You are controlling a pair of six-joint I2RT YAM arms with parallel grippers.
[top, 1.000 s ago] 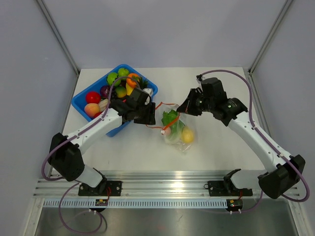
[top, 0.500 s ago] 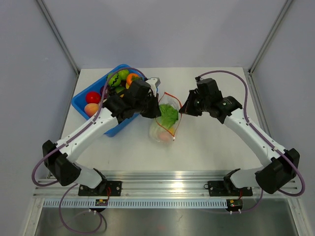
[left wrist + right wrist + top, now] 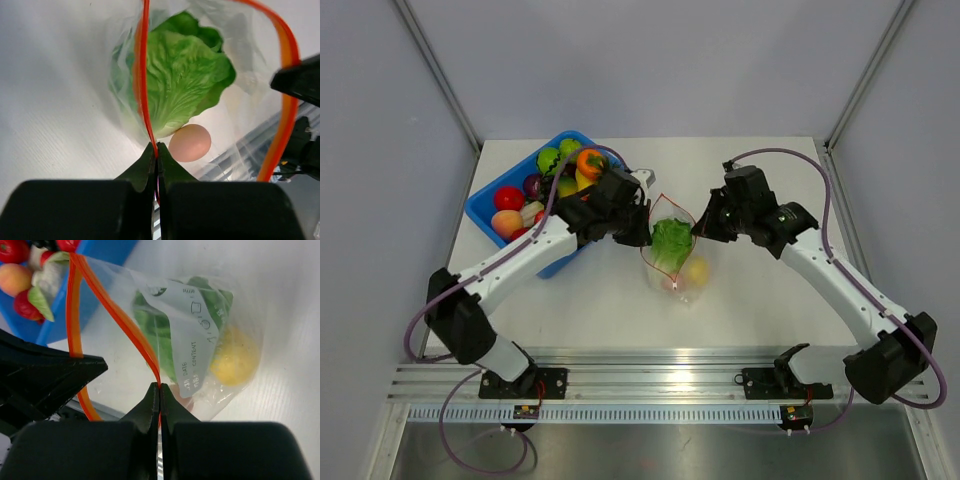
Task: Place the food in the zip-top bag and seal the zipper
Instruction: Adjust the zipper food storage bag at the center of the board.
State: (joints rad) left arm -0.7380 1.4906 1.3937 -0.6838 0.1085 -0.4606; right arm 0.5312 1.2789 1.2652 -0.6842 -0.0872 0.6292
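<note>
**At the middle of the table: bag mouth pinched on both sides, ready to be drawn shut**

Toward the far left corner of the table (image 3: pixel 760 310) sits the blue bin (image 3: pixel 483 207), with a good heap of toy food in it. Just to its right, the left end effector (image 3: pixel 156 150) is clamped shut on the left run of the zipper (image 3: pixel 142 75), the strip nipped right at its fingertips. The zip-top bag (image 3: pixel 682 280) hangs and rests between the two arms, its mouth bowed open. Inside are the lettuce (image 3: pixel 177 87), a peach-coloured piece (image 3: pixel 189 142) and a yellow piece (image 3: pixel 235 360). On the right, the right end effector (image 3: pixel 159 390) is closed on the opposite run of the strip, so each has the bag's lip directly in its grip.

With both arms occupied, I'd judge the step to be flattening the mouth for sealing. To do it well, bring the two pinches towards each other, so that the lips come flat together. Keep the bag low so nothing tips out. The lettuce stands close under the mouth and could get caught in the strip. I can't make out the slider tab from here.
</note>
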